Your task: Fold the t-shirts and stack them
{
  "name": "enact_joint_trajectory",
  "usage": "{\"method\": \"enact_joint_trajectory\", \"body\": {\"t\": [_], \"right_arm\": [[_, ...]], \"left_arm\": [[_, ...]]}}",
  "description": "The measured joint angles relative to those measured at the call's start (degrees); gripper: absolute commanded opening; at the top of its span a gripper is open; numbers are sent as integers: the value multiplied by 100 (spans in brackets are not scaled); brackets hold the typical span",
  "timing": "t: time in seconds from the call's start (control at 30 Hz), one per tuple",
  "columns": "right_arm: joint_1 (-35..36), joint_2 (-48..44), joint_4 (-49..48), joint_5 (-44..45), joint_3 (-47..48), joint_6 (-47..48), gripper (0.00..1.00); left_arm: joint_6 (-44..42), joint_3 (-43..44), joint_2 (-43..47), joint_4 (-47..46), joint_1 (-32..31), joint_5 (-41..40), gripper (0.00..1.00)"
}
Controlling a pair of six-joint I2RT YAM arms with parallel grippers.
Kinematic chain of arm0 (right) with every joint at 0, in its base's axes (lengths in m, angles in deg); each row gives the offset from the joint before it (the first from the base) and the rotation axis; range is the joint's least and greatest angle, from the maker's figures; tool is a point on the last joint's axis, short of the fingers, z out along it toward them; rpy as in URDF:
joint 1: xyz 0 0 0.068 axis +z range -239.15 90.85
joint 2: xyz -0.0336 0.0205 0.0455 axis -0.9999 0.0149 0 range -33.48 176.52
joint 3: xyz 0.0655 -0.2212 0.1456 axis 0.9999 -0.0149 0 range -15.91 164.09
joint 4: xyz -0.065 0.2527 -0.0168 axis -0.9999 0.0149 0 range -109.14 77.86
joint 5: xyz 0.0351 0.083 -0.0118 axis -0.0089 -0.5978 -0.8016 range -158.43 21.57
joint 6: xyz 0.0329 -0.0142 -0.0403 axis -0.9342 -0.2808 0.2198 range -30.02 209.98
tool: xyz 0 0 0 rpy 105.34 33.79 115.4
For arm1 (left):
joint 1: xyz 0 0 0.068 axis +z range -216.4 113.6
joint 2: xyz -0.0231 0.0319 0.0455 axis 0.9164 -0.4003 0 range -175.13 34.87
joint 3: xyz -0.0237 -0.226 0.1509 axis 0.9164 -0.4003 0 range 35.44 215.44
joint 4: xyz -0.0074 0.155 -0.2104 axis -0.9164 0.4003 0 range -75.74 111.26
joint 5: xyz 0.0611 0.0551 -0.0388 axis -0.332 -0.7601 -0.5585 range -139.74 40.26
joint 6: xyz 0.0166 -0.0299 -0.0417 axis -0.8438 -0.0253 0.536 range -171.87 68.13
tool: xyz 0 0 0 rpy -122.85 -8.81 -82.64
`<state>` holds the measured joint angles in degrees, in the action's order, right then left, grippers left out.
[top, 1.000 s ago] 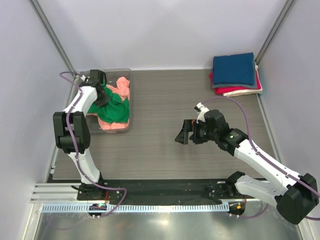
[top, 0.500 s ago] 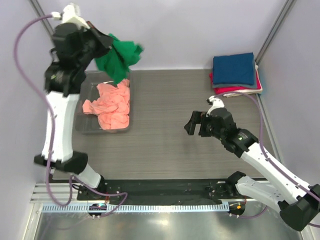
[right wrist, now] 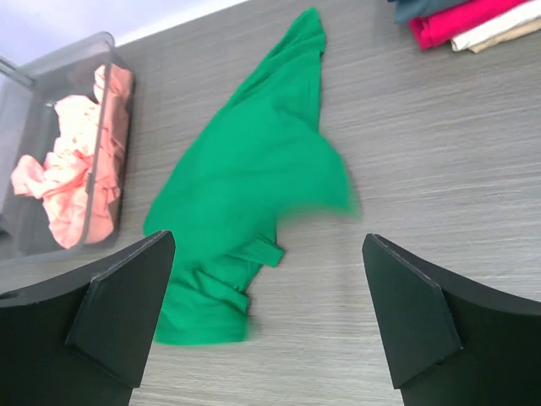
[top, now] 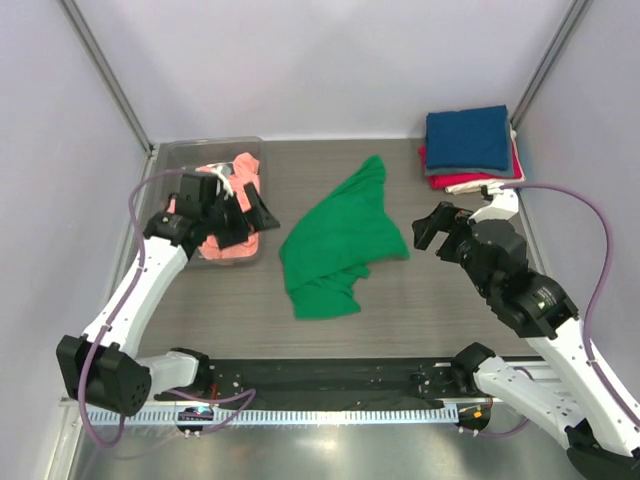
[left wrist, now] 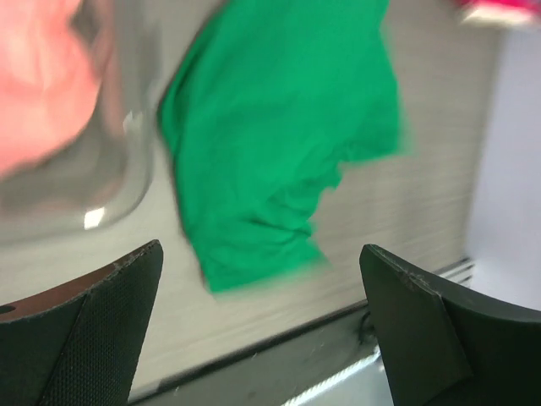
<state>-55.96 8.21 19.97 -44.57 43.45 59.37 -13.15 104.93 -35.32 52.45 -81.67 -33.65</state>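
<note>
You look down on a grey, wood-grained worktop (top: pixel 330 320) closed in by pale walls on three sides.

The bright green t-shirt (top: pixel 340 240) lies in the middle of the worktop, loose and unfolded. Its narrow end points to the far wall and its wider, wrinkled end lies toward the arm bases. It is between the bin and the stack and touches neither of them. No gripper holds it.

The clear plastic bin (top: pixel 215 145) stands in the far left corner. The salmon-pink t-shirt (top: pixel 228 248) is crumpled inside it.

In the far right corner you have the stack of folded t-shirts: the navy blue one (top: pixel 467 138) on top, the red one (top: pixel 470 182) under it, and a cream-white edge (right wrist: pixel 499 35) showing beside the red.

Your left gripper (top: pixel 255 210) hangs over the right side of the bin, just beside the left border of the green t-shirt. Its fingers are spread wide with nothing between them.

Your right gripper (top: pixel 430 228) is over bare worktop, just beside the right border of the green t-shirt and near the stack. It is also spread wide and carries nothing.
</note>
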Motion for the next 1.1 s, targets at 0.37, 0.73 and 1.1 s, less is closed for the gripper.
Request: {"method": "enact_joint_trajectory", "body": {"t": [0.37, 0.73, 1.1], "right_arm": [[0, 1163, -280, -1025, -638, -122, 100], [0, 1797, -850, -1808, -885, -105, 99], [0, 1443, -922, -1843, -1266, 44, 100]], "left_arm": [[-133, -905, 852, 234, -4, -614, 100], [-299, 1779, -3493, -282, -431, -1165, 100], [-356, 3799, -5571, 157, -579, -1687, 100]]}}
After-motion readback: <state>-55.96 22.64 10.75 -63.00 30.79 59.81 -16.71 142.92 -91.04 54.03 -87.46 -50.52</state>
